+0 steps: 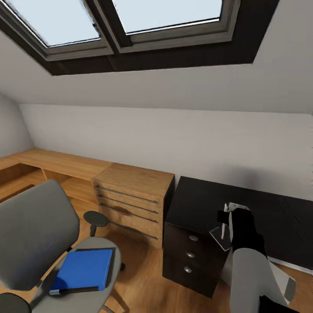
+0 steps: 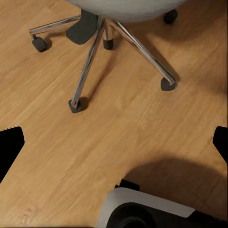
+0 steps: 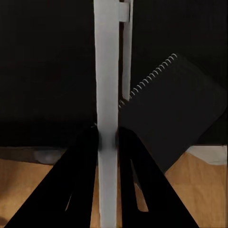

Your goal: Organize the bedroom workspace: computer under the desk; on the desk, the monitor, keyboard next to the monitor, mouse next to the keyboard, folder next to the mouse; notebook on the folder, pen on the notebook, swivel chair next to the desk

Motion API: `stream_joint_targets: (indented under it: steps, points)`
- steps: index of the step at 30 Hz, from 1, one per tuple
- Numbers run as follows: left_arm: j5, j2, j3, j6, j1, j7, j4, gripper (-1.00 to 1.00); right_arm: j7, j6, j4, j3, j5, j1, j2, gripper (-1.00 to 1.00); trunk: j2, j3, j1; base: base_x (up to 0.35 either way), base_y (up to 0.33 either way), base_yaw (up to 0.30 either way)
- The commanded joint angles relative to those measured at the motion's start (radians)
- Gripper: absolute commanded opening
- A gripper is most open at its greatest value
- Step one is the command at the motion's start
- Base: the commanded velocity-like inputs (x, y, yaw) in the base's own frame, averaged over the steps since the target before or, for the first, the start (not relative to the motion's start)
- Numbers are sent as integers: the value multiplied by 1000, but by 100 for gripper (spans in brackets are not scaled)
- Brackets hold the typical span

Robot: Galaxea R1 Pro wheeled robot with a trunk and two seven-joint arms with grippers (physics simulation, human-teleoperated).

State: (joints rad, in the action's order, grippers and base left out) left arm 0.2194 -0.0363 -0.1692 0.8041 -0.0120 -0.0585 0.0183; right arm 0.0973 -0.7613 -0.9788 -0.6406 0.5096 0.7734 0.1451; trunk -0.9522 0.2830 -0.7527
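In a grey-walled attic bedroom under dark-framed skylights (image 1: 130, 26), the head view looks down on a swivel chair (image 1: 34, 234) at lower left and a black desk (image 1: 243, 208) at right. A bright blue folder (image 1: 83, 269) lies flat on the chair's grey seat. A light wooden drawer chest (image 1: 132, 202) stands against the wall between the chair and the desk, just beside the desk's dark drawer unit with three round silver knobs (image 1: 190, 254).

The right gripper (image 1: 226, 228) hovers over the near edge of the desk, above the drawers. In the right wrist view its two black fingers (image 3: 80, 175) are pinched narrow on a thin white pen (image 3: 107, 109), which stands lengthwise between them. A dark spiral-bound notebook (image 3: 175, 114) sits tilted just behind the pen, over the desk top; whether it touches the desk cannot be told.

The left wrist view looks down on the wood floor (image 2: 118, 128) and the chair's chrome star base on casters. The left gripper's black fingertips (image 2: 9, 147) sit wide apart at the frame's sides, holding nothing
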Motion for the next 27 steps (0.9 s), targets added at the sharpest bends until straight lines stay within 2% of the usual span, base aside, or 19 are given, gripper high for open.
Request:
stream_joint_targets:
  steps: [1,14,15,22,27]
  points:
    - [4,0,-4,1,0,-6,2,100,10,-3,-1,-4,9,1,1,-100,-1,1,0,0,-303,-45]
    - [4,-1,-4,-2,-1,-6,2,100,13,-1,-1,-4,10,0,-5,-100,-1,2,0,16,-296,-8]
    - [3,-2,-4,-2,-1,-6,2,100,16,0,0,-4,10,-3,-18,-100,-1,2,0,162,-106,0]
    - [4,-2,-4,-2,-1,-6,3,100,17,0,2,-4,9,-5,-37,-100,-1,2,0,65,-42,0]
    - [4,-3,-3,-2,-1,-6,3,100,15,0,8,-4,9,-5,-69,-100,-1,2,0,12,-29,0]
